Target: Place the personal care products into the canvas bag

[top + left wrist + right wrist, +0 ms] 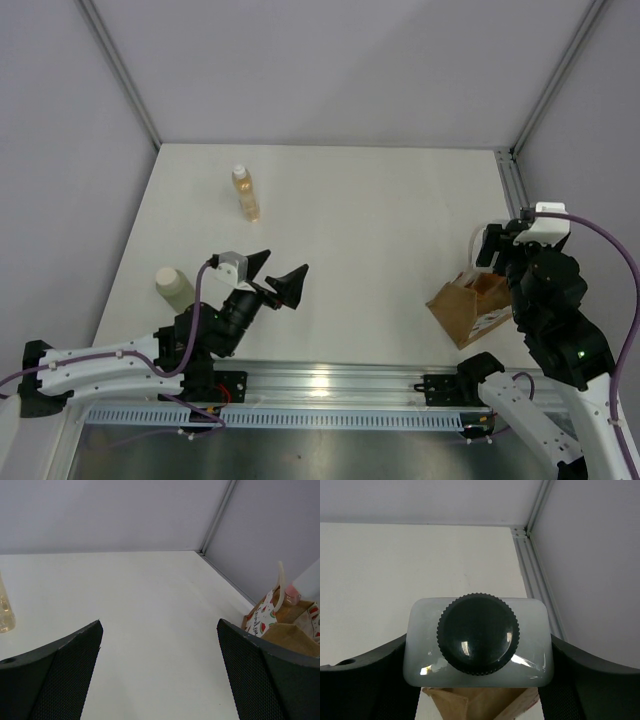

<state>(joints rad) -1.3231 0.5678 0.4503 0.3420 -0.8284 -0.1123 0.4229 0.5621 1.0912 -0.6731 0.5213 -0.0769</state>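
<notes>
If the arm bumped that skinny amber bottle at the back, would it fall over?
Likely. The amber bottle stands upright, tall and slim on a narrow base, so a push high up would probably tip it. Its body looks round, so once down it may roll. The surface looks smooth, so it may be slippery to pinch.

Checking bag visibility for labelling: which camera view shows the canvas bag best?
Top external: the canvas bag stands open, mostly visible beside the right arm. Left wrist catches one side with a handle at the frame edge. Right wrist shows only a strip under the bottle in the right pincer.
</notes>
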